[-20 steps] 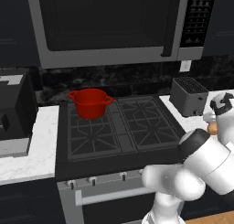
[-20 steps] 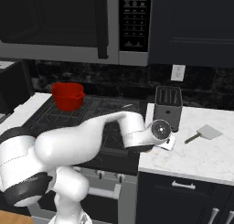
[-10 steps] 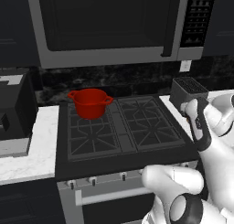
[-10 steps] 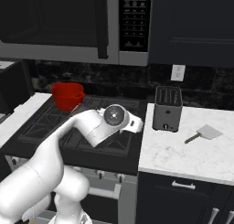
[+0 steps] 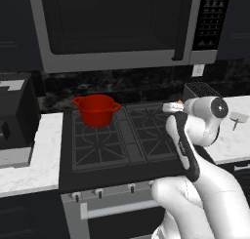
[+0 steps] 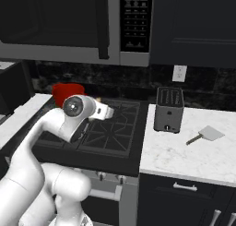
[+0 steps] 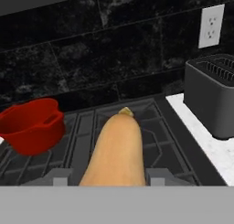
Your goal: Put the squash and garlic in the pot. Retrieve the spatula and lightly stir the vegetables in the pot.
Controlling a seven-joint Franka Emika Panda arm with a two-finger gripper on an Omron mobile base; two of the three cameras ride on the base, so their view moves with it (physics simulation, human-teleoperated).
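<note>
In the left base view, the small round glossy red pot (image 5: 96, 109) with two loop handles sits on the rear left burner of the black gas stove (image 5: 122, 145), under the wide grey microwave (image 5: 122, 26) mounted above. The white arm reaches up from the lower right and bends over the right half of the stove, its gripper (image 5: 172, 107) pointing left toward the pot but well apart from it; a sliver of tan shows at its tip, too small to read there. A dark boxy appliance (image 5: 14, 118) stands on the white marble counter (image 5: 29, 160) to the left. In the right base view, the pot (image 6: 67, 92) is partly hidden behind the arm's round joint, and the gripper (image 6: 105, 112) hangs above the middle of the stove (image 6: 110, 135). To the right, a grey two-slot toaster (image 6: 168, 109) stands on the white counter (image 6: 193, 151), and beyond it lies the spatula (image 6: 205, 135), a flat grey blade on a dark handle, well away from the stove. In the hand view, the long tan butternut squash (image 7: 116, 152) with a small stem stub at its far end runs out from between the two grey finger pads (image 7: 57, 177), which press against its sides, so the jaws are clamped on the squash, which is held above the stove grates. The red pot (image 7: 31, 125) lies ahead and to the left, the toaster (image 7: 211, 97) to the right below a white wall outlet (image 7: 210, 26).
</note>
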